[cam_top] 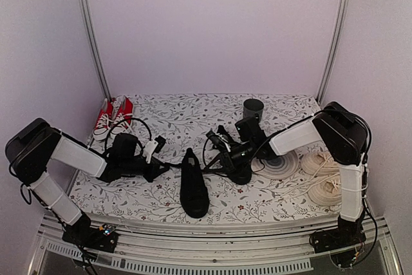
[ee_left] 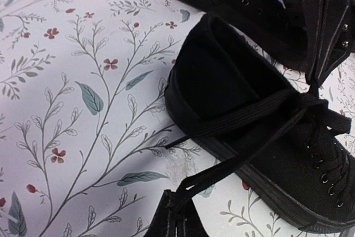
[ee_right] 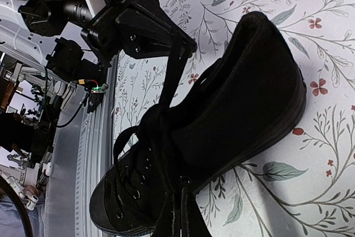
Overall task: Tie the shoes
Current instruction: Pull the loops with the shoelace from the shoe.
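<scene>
Both arms are in on the near black shoe, which lies at the front middle of the flowered table, toe toward the arms. The second black shoe sits to its right, under the right arm, laces loose.

The left gripper is pinched shut on a lace end; in the left wrist view the flat black lace runs taut from its fingertips up to the crossing over the tongue. The right gripper is pressed together on the other lace, which rises from the eyelets past its fingers in the right wrist view.

So the step in hand looks like cinching the first crossing. To do it well, I would pull the two ends apart evenly and low across the shoe, so the crossing seats down on the tongue instead of riding up. Keep tension equal, or the light shoe will twist or slide across the cloth. The laces are thin and flat and could slip out of the fingers if jerked, so a slow, steady draw suits them best.
</scene>
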You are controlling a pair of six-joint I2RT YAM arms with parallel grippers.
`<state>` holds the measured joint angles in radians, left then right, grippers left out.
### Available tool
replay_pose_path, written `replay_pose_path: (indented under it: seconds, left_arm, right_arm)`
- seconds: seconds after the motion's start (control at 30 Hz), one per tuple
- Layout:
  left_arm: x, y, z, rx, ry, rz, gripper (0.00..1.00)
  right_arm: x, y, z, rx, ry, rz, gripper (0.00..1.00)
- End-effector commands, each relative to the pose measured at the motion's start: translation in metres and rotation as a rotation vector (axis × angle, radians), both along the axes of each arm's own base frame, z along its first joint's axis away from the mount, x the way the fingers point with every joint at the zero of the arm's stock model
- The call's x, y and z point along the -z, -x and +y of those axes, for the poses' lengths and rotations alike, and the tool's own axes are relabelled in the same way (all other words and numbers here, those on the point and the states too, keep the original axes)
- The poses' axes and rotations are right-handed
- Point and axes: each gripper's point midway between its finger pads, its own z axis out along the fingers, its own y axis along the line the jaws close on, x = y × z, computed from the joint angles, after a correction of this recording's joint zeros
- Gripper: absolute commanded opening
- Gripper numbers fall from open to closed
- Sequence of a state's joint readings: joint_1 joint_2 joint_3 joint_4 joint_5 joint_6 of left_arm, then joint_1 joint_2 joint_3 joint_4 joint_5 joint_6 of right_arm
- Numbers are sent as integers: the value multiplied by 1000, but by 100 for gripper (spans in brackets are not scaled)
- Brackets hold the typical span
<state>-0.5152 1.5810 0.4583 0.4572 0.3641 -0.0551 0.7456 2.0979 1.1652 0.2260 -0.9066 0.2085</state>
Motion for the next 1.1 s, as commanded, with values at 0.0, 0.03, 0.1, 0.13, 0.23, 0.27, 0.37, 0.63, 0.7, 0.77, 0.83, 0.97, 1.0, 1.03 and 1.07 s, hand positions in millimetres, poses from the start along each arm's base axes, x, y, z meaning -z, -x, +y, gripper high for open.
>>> replay_pose_path:
  seconds: [0.0, 0.03, 0.1, 0.13, 0.23, 0.27, 0.37, 0.63, 0.7, 0.77, 0.83, 0.97, 1.0, 1.03, 1.07]
  left_arm:
    - [12, 4, 4, -35, 23, 110, 0]
    - [14, 7, 6, -44, 25, 123, 0]
    - [17, 13, 9, -50, 28, 140, 0]
    - [18, 16, 9, -48, 33, 150, 0]
    - [24, 25, 11, -48, 32, 203, 0]
    - [23, 28, 9, -41, 47, 213, 0]
    - [24, 33, 7, -59, 71, 261, 0]
    - [36, 45, 8, -73, 75, 330, 0]
    - [38, 48, 7, -64, 73, 337, 0]
    - [41, 50, 6, -58, 68, 344, 0]
    - [44, 53, 5, -54, 61, 353, 0]
    - [45, 54, 5, -55, 60, 356, 0]
    - [44, 55, 5, -57, 60, 354, 0]
    - [44, 54, 5, -57, 60, 352, 0]
    - [44, 54, 5, -55, 61, 351, 0]
  right_arm:
    - [11, 4, -11, 46, 69, 9, 1]
    - [14, 4, -13, 53, 76, 11, 1]
    - [20, 5, -17, 67, 97, 19, 1]
    - [24, 4, -18, 77, 112, 22, 1]
    - [33, 1, -24, 100, 149, 23, 1]
    - [35, 0, -25, 103, 153, 22, 1]
    - [36, -3, -25, 114, 160, 15, 1]
    - [45, -14, -34, 163, 205, 11, 1]
    - [53, -14, -40, 169, 223, 19, 1]
    - [61, -12, -40, 165, 235, 32, 1]
    - [65, -13, -41, 171, 240, 38, 1]
    - [73, -17, -47, 211, 282, 31, 1]
    - [76, -19, -50, 219, 294, 30, 1]
    - [78, -19, -53, 224, 304, 31, 1]
    - [79, -19, -54, 227, 314, 32, 1]
